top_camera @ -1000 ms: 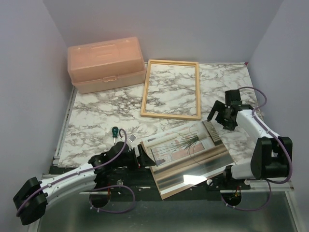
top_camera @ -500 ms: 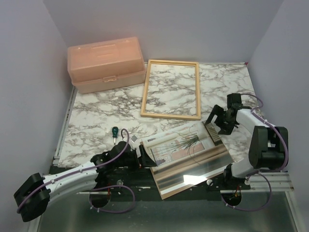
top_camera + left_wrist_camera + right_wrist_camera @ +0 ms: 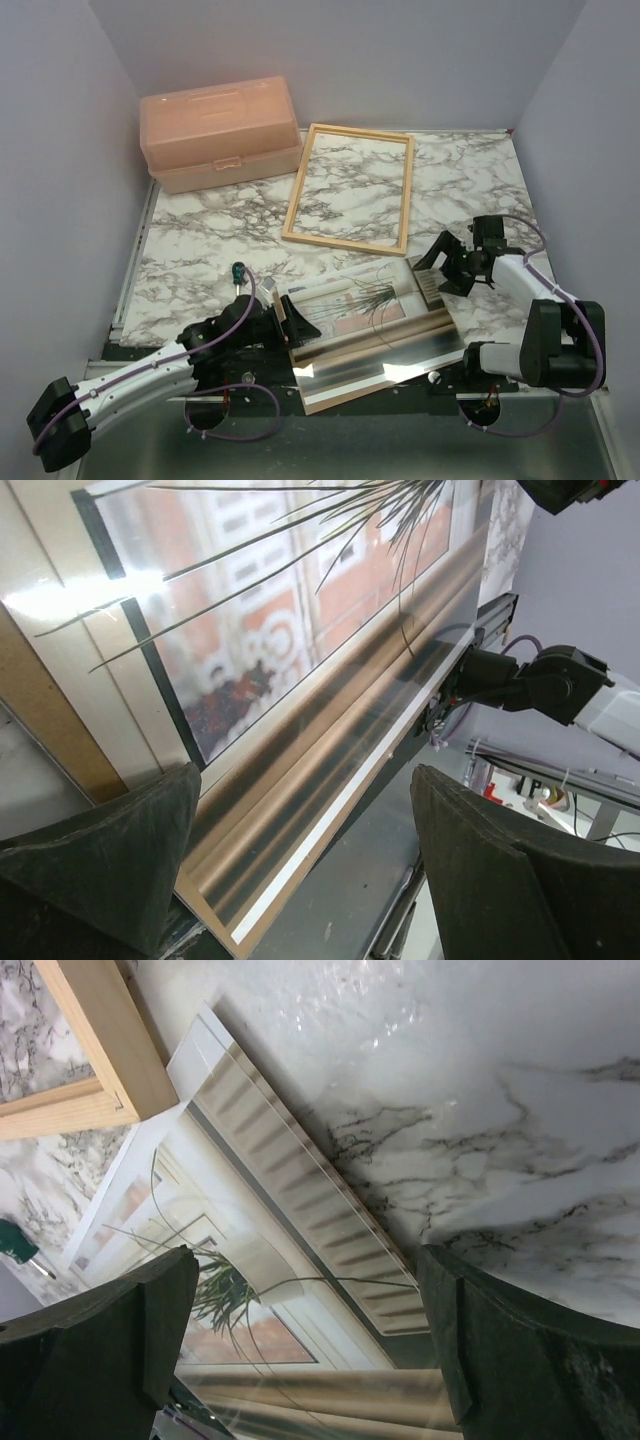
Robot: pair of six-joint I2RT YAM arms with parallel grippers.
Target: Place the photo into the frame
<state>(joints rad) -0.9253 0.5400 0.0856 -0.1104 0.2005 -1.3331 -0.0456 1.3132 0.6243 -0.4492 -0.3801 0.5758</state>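
The photo [image 3: 362,303], a spiky plant at a window, lies face up at the near middle, in a stack with a reflective glass sheet [image 3: 405,350] and a brown backing board [image 3: 325,397]. The light-wood frame [image 3: 294,197] lies empty on the marble beyond it. My left gripper [image 3: 298,325] is open at the stack's left end; its wrist view shows the photo [image 3: 270,620] and the stack's near edge between the fingers. My right gripper [image 3: 441,272] is open at the stack's right end, over the photo's striped edge [image 3: 300,1190], with the frame's corner [image 3: 105,1045] beside it.
A peach plastic toolbox [image 3: 220,133] stands at the back left. A small green-handled screwdriver [image 3: 238,270] lies left of the stack. The stack's near edge overhangs the table's front rail [image 3: 250,385]. Purple walls close in the left, back and right.
My right gripper moved down and left against the stack. The stack slid left and its far edge swung. The frame shifted slightly left. My left arm barely moved.
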